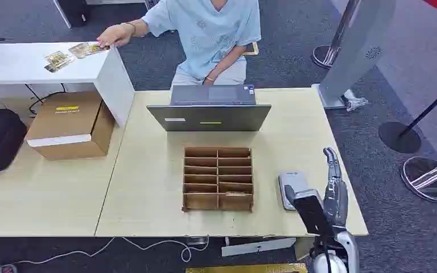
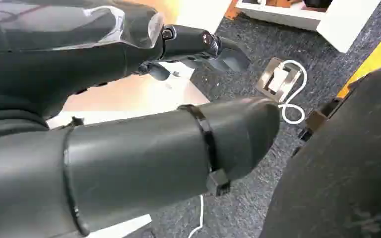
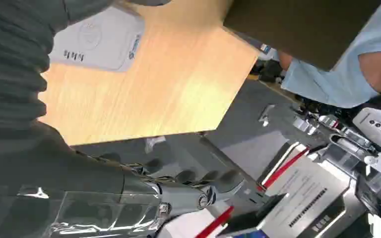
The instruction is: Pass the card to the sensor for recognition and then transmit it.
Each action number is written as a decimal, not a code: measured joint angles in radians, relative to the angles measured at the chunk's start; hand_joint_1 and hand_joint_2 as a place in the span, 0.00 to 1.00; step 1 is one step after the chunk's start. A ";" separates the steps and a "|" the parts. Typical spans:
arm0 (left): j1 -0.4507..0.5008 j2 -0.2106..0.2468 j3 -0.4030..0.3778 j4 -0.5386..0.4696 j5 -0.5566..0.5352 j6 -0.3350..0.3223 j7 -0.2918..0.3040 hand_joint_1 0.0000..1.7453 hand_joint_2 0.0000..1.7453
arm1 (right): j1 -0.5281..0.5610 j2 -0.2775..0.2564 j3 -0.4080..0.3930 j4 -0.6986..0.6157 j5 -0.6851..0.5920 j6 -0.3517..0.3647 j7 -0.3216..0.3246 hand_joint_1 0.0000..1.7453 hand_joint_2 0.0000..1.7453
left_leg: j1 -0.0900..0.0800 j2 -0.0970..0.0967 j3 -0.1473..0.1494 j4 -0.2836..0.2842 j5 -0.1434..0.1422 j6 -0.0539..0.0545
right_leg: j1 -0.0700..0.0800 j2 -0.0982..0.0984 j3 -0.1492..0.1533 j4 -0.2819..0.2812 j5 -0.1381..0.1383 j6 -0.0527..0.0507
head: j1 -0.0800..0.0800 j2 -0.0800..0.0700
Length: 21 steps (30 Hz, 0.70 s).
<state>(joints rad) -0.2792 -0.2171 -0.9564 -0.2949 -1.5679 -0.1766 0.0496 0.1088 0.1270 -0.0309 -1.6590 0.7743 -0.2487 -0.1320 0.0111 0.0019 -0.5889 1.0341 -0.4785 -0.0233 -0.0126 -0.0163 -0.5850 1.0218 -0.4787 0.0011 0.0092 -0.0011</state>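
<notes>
The pale wooden bench (image 1: 148, 187) carries an open grey laptop (image 1: 210, 111) at its far edge, a brown compartmented cardboard organizer (image 1: 218, 178) at centre and a flat grey card sensor (image 1: 293, 185) near the right edge. The right hand (image 1: 334, 185) hangs over that edge beside the sensor, fingers straight and together, holding nothing. The right wrist view shows the sensor's printed face (image 3: 96, 42). Cards (image 1: 88, 49) lie on the white side table (image 1: 34, 65) under a person's hand (image 1: 114, 35). The left wrist view shows the left hand (image 2: 198, 47) over grey carpet, fingers extended, empty.
</notes>
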 joint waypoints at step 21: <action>-0.010 0.004 0.007 0.000 0.008 0.002 -0.075 0.00 0.00 | 0.077 -0.019 0.008 -0.062 0.419 -0.188 0.052 0.00 1.00 | 0.000 0.000 0.000 0.000 0.000 0.000 | 0.000 0.000 0.000 0.000 0.000 0.000 | 0.000 0.000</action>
<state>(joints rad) -0.2891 -0.2132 -0.9491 -0.2949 -1.5595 -0.1751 -0.0250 0.1854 0.1076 -0.0225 -1.7212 1.1931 -0.4369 -0.0797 0.0112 0.0021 -0.5893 1.0341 -0.4786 -0.0234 -0.0125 -0.0160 -0.5850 1.0219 -0.4787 0.0011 0.0095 -0.0011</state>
